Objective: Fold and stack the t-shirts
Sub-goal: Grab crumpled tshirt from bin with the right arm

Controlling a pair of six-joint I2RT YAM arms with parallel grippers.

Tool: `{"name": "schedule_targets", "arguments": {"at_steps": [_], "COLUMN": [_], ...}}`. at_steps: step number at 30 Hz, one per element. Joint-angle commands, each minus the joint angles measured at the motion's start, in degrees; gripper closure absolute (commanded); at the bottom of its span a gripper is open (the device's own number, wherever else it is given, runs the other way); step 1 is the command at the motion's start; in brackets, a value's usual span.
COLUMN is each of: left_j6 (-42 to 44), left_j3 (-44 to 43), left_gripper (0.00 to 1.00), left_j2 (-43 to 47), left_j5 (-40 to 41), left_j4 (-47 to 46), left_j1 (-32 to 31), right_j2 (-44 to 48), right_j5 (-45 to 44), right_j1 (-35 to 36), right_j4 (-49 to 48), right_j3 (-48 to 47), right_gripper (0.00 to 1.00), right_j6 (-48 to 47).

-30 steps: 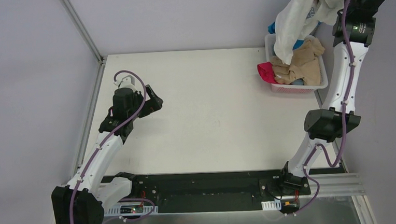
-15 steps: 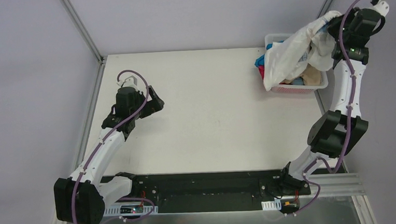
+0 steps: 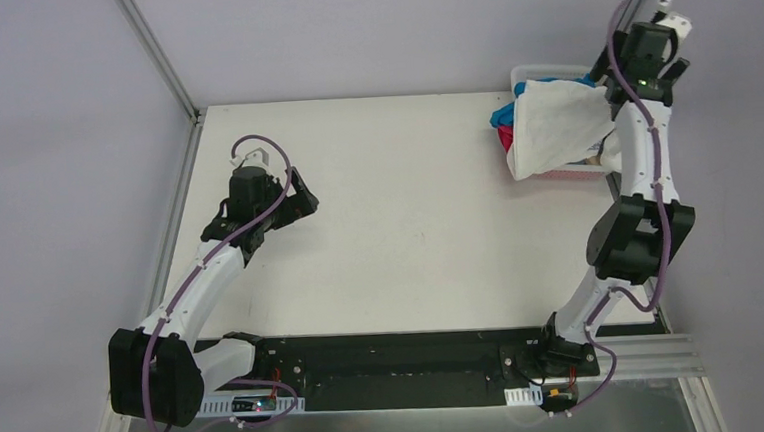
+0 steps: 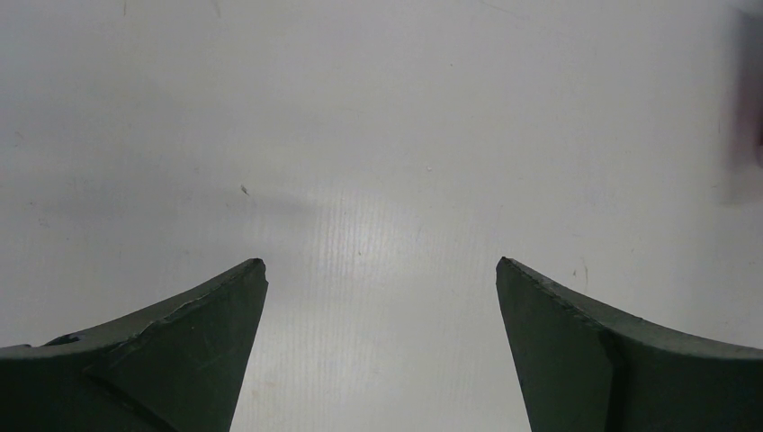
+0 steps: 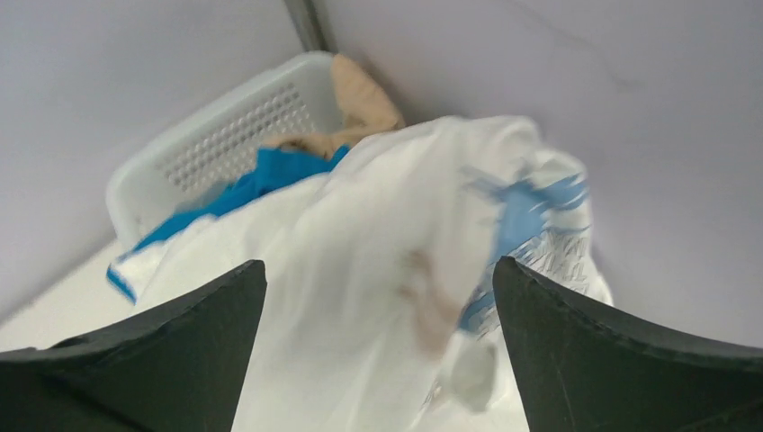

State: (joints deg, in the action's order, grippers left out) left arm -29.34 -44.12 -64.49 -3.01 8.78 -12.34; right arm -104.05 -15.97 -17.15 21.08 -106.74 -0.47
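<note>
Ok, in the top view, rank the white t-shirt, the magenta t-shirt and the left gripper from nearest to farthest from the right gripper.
From the right gripper, at the far right:
1. white t-shirt: right beside it, lying over the basket.
2. magenta t-shirt: at the basket's left edge, beyond the white one.
3. left gripper: across the table on the left, jaws open.

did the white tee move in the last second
Yes. The white t-shirt has come down and left in the top view and now lies draped over the basket.
</note>
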Motion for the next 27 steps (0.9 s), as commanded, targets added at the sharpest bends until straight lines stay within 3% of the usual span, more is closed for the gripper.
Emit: {"name": "schedule_targets", "arguments": {"at_steps": [1, 5, 9, 13, 23, 27], "left_j6": [0.05, -0.61, -0.72, -0.29, -0.08, -0.34], "left_j3": [-0.92, -0.09, 0.33, 1.17, 2.51, 2.45], "left_gripper": [0.0, 0.0, 0.0, 0.0, 0.0, 0.0], "left_j2": [0.6, 0.88, 1.14, 2.39, 4.18, 4.01], "left_j5": [-1.28, -1.35, -2.08, -2.17, -1.19, -0.74], "left_j4": [-1.57, -1.65, -1.66, -1.66, -1.74, -1.74], "left_j1": [-0.1, -0.03, -0.05, -0.05, -0.05, -0.06], "right_j2": [8.44, 12.67, 16.71, 16.84, 5.17, 1.14], "right_j5": [-18.27, -25.17, -12.57, -4.61, -16.16, -17.46], "right_j1": [12.64, 20.0, 22.12, 25.09, 27.4, 27.35], "right_j4": [6.26, 12.51, 16.52, 15.6, 15.92, 16.94], "right_j3": [0.2, 6.35, 15.25, 21.16, 18.4, 16.22], "right_gripper": [0.0, 0.0, 0.0, 0.0, 0.01, 0.07], "right_j6": [-12.12, -6.1, 6.58, 7.0, 4.53, 4.24]}}
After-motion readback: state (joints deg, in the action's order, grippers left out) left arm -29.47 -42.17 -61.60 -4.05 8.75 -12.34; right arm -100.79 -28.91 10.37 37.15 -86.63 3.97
